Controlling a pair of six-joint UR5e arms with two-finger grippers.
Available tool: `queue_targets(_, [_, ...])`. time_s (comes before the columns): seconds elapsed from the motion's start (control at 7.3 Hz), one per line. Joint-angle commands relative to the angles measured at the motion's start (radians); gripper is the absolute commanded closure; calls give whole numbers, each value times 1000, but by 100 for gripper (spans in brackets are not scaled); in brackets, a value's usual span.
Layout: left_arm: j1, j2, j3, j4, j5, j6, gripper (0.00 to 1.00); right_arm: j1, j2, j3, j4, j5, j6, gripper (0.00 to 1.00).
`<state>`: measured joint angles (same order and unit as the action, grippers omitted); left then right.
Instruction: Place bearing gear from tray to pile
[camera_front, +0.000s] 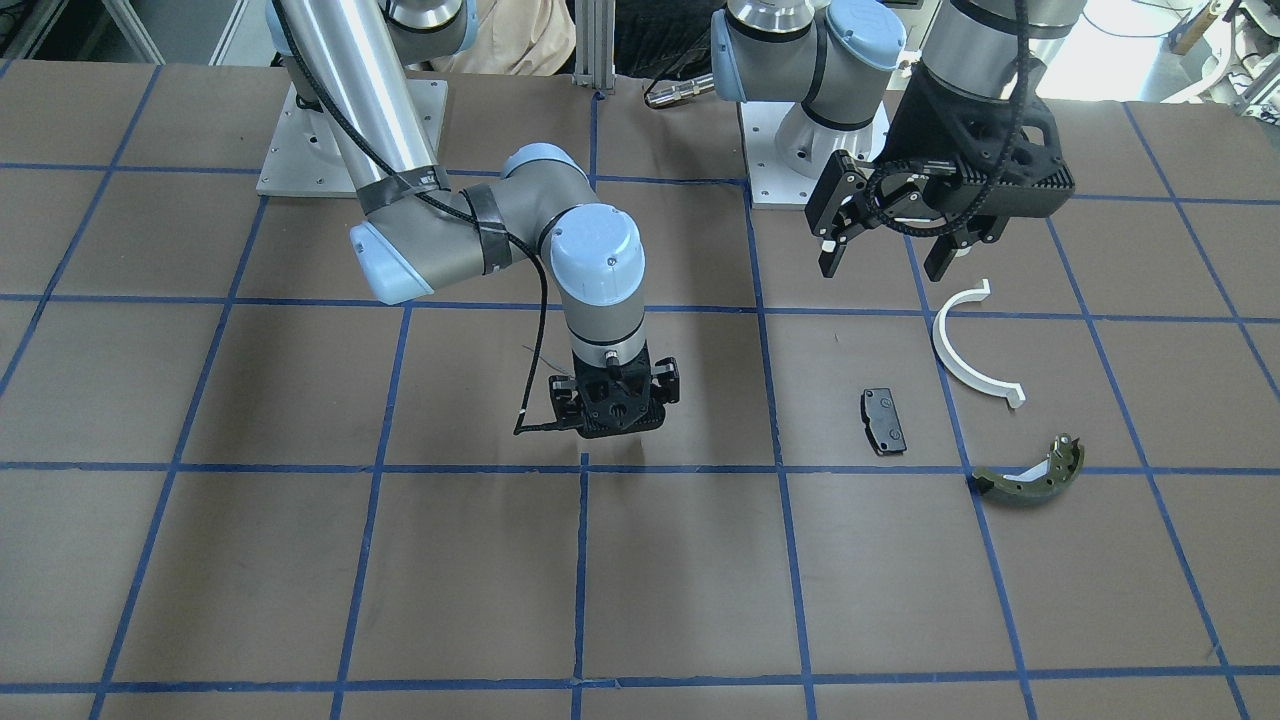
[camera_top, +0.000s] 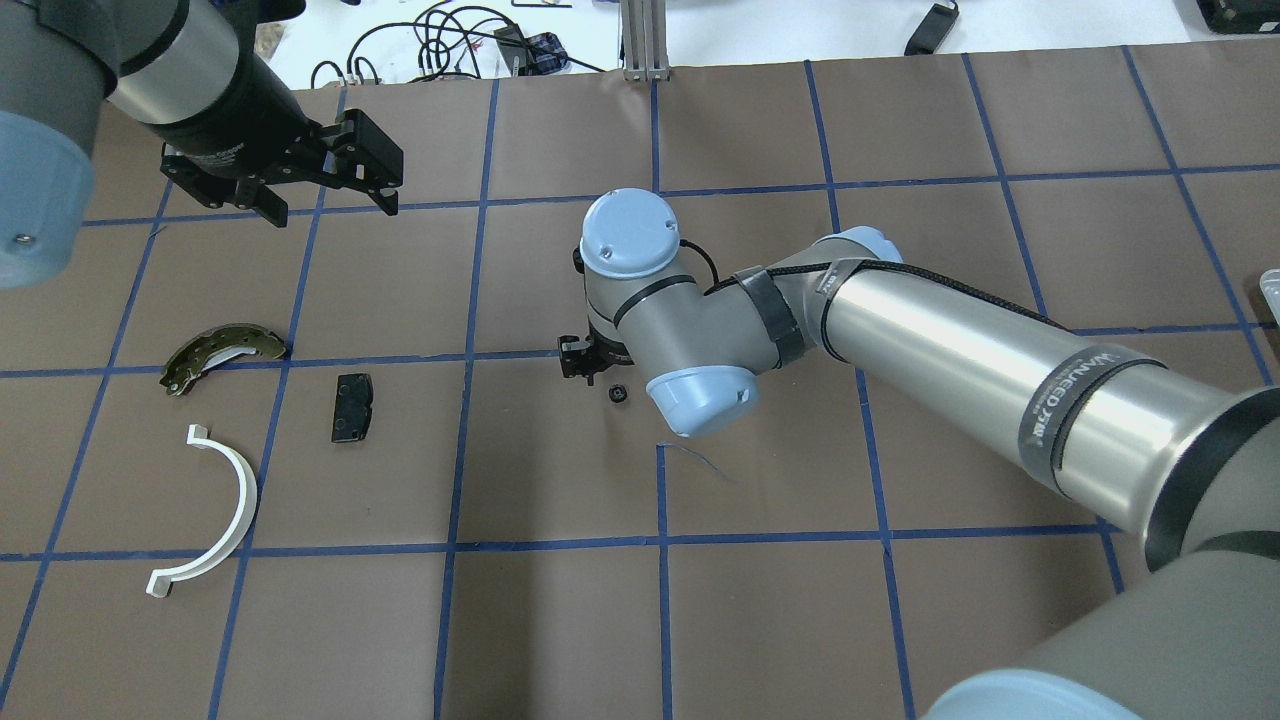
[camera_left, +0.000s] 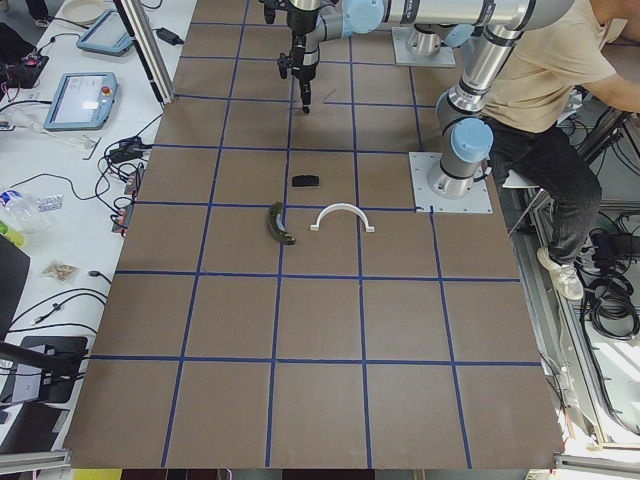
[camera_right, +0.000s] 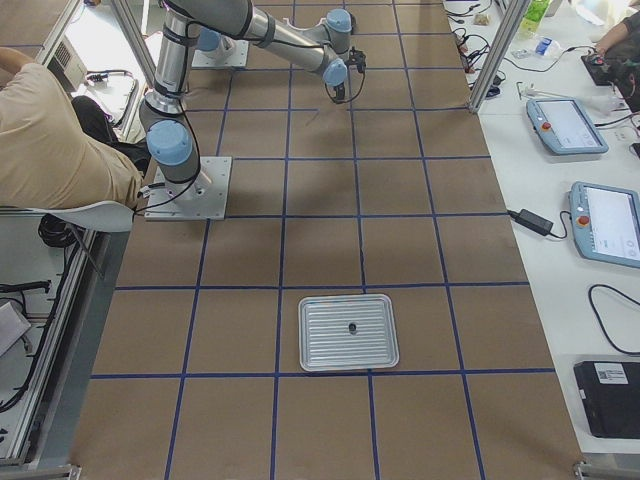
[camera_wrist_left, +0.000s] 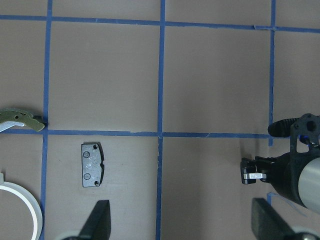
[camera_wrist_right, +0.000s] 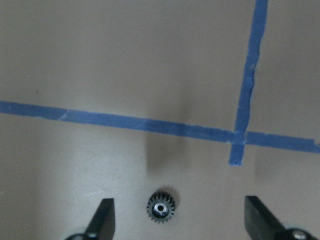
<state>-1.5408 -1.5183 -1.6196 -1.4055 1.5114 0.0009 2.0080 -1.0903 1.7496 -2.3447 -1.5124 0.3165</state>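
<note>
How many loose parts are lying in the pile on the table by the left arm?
3: a white half-ring nearest the robot's base, a black pad beside it, and an olive brake shoe farthest out. None looks hidden.

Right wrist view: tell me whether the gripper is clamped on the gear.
No, the gear lies on the table between the right gripper's open fingers, touching neither.

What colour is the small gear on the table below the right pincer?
The gear is black, with a shiny silver centre. The right wrist view shows it best.
</note>
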Motion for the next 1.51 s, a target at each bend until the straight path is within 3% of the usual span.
queue_targets(0.0, [2,-19,1,3,-5,8,0,-85,-78,4,46,1,-77,0])
queue_targets(0.41, [-8,-133,-29,28,-10,-33,0,-347,-230,4,256,6,-378,0])
queue_targets(0.68, [-66,-260,-45,133,-56,-145,0,-513,-279,4,326,-3,-559,0])
queue_targets(0.96, [-207,-369,-49,229,-42,-279,0,-689,-295,4,358,-5,-713,0])
queue_targets(1.37, [-295,-477,-110,385,-39,-348,0,-1013,-284,2,358,14,-931,0])
